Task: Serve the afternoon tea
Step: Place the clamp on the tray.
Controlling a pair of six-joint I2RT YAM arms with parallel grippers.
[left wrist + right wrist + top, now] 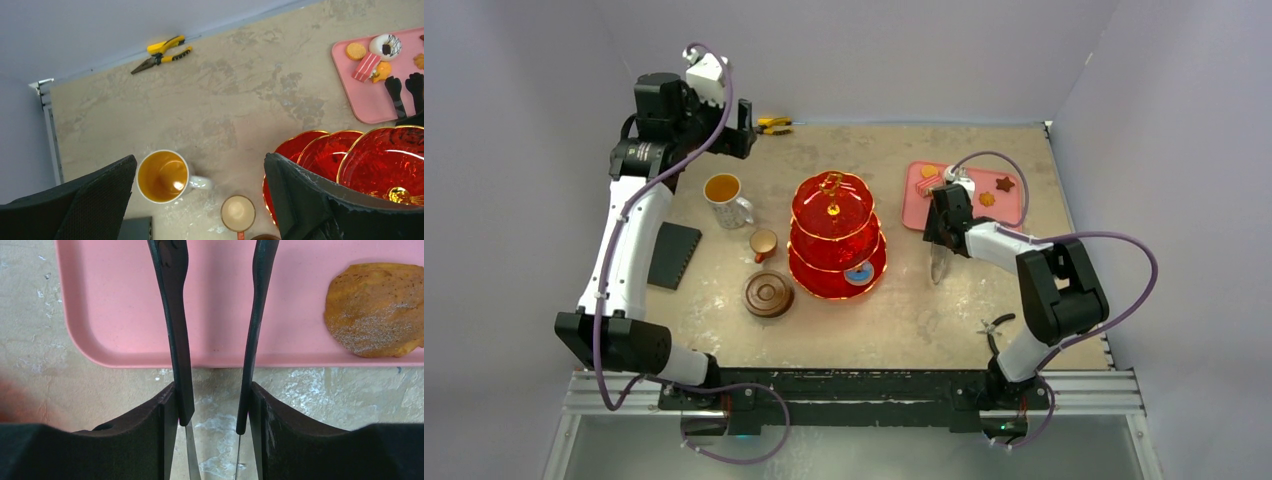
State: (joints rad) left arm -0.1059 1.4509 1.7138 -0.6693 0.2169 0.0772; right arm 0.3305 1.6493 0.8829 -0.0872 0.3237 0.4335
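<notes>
The red three-tier stand (834,235) with its gold handle stands mid-table and holds a blue pastry (859,273) on its bottom tier. To its left are the white mug with an amber inside (723,192) and the small brown cup (764,243), with the round brown saucer (768,294) nearer. My left gripper (200,200) hangs open high above the mug (162,176) and cup (238,213). My right gripper (214,410) is half open around the black tongs (175,315). Their arms stand apart over the near edge of the pink tray (115,300), beside an orange pastry (372,310).
Several pastries lie on the pink tray (919,205) at the back right, among them a donut (385,45) and a striped slice (366,67). Yellow pliers (774,125) lie by the back wall. A black pad (674,255) lies at the left.
</notes>
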